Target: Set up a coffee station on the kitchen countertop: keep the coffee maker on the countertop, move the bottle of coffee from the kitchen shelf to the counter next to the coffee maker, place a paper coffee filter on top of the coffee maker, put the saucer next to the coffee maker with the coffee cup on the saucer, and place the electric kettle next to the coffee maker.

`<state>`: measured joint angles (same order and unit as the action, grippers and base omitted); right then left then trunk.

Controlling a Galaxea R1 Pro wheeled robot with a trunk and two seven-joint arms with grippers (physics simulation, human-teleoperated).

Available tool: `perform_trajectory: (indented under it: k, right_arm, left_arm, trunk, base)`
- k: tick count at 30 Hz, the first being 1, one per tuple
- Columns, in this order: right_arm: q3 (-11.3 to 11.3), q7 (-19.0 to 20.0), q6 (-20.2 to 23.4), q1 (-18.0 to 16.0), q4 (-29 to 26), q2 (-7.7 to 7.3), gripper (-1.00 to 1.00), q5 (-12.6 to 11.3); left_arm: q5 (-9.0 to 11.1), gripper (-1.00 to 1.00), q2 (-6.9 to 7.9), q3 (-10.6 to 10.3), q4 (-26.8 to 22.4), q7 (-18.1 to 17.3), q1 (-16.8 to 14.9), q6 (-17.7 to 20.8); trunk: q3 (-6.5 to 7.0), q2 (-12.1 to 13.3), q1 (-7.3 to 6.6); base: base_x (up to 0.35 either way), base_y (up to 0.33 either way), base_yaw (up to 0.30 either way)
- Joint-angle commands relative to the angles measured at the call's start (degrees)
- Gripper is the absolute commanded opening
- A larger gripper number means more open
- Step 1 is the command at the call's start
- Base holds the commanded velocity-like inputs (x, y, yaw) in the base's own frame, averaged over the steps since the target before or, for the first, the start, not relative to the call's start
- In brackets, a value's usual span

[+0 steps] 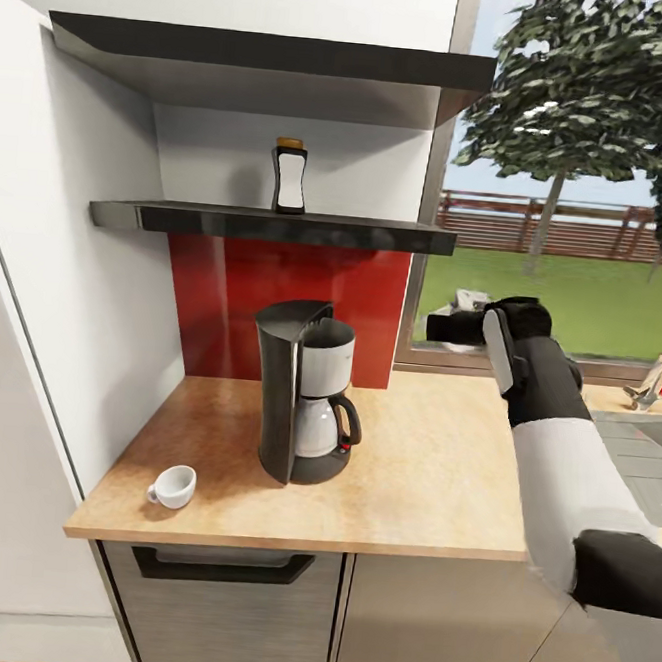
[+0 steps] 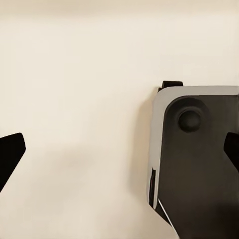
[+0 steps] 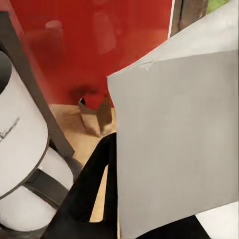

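White-grey paper sheet, most likely the coffee filter (image 3: pixel 174 144), is pinched in the right gripper (image 1: pixel 469 325); its fingers are pressed onto it in the right wrist view, and in the head view that hand hangs above the table (image 1: pixel 428 480), right of the coffee maker (image 1: pixel 303 394) and near the window. Left gripper (image 2: pixel 119 149) fingers are spread, nothing between them. Bottle of coffee (image 1: pixel 289 176) stands on the kitchen shelf (image 1: pixel 270 226), upright. Coffee cup (image 1: pixel 174 485) sits at the table's front left corner, apart from the machine. My read: step in hand is placing the filter on the machine's top. Do it well by staying above the top before moving across, centring over it, lowering slowly, then opening only when the paper rests flat. Avoid clipping the shelf's front edge.
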<state>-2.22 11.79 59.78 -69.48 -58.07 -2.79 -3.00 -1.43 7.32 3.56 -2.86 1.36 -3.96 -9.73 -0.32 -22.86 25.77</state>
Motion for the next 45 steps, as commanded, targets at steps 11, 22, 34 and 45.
perform_trajectory:
  k: [11, 22, 34, 45]
  right_arm:
    - [-2.85, 2.08, 0.22, -14.84, 25.88, 5.11, -1.0, -0.58]
    - [-3.03, 2.18, 0.22, -18.98, 34.33, 9.81, -1.0, -0.29]
    - [-3.14, 2.12, 0.22, -23.2, 36.38, 10.77, -1.0, -0.08]
    - [-3.14, 2.13, 0.22, -24.24, 36.16, 10.83, -1.0, 2.18]
  left_arm:
    - [-0.15, 1.0, -0.04, 0.31, 0.3, 0.05, -0.05, -0.29]
    - [-0.15, 1.0, -0.02, 0.31, 0.35, 0.05, 0.0, -0.29]
    - [-0.15, 1.0, 0.06, 0.32, 0.33, -0.04, 0.0, -0.29]
    - [-0.14, 1.0, 0.06, 0.36, 0.31, -0.04, 0.0, -0.29]
  trunk:
    - [-0.04, -0.06, 0.02]
    - [-0.04, -0.06, 0.02]
    - [-0.04, -0.06, 0.02]
    - [-0.04, -0.06, 0.02]
  base:
    - [0.0, 0.0, 0.0]
    - [0.0, 0.0, 0.0]
    - [0.0, 0.0, 0.0]
    - [0.0, 0.0, 0.0]
